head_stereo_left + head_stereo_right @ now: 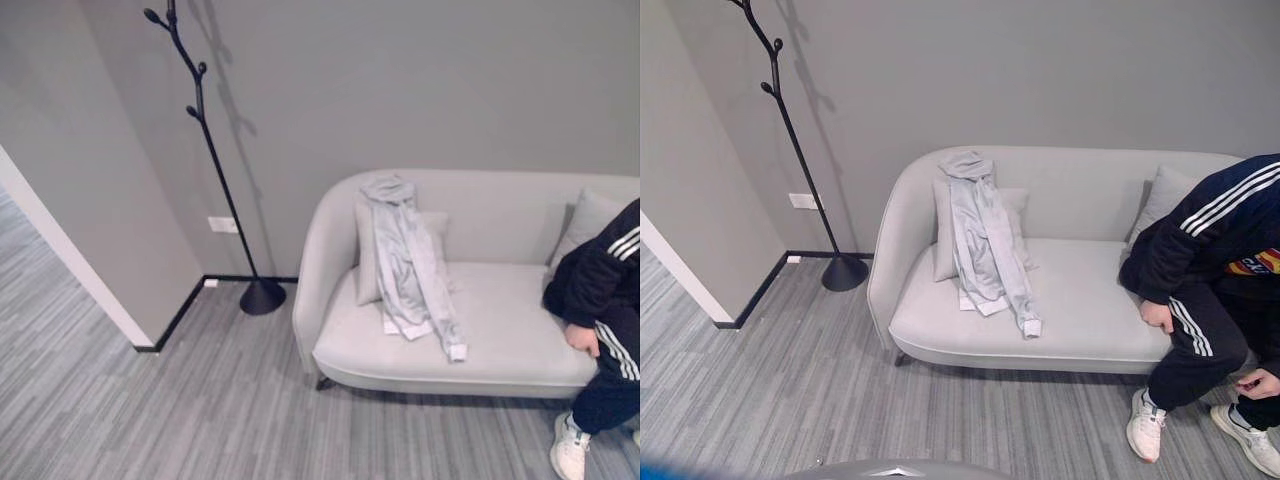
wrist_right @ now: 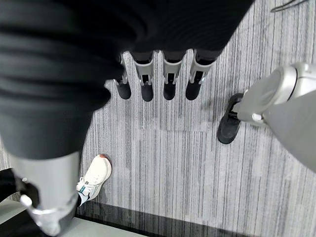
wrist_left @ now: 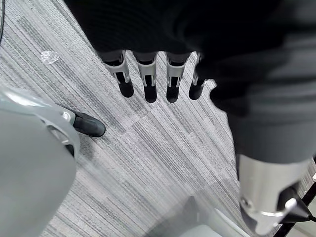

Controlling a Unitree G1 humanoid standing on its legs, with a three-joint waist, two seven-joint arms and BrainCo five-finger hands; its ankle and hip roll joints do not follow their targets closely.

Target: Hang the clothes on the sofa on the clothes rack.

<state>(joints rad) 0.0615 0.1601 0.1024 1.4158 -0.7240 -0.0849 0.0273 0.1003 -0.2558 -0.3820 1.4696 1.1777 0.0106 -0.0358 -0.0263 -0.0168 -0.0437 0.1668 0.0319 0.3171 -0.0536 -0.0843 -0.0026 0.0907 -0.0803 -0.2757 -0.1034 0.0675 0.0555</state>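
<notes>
Lying draped over the sofa's left cushion and seat, grey hoodie (image 1: 405,250) with rack (image 1: 215,160) at nine o'clock; left hand (image 3: 148,74) and right hand (image 2: 158,74) hanging straight-fingered, empty

Illumination soft and even, moderately bright, no glare. The coat rack (image 1: 205,130) casts a faint double shadow on the grey wall (image 1: 420,80) to its right. A dark shadow lies beneath the sofa (image 1: 1080,310). Lines bow toward the frame edges.
</notes>
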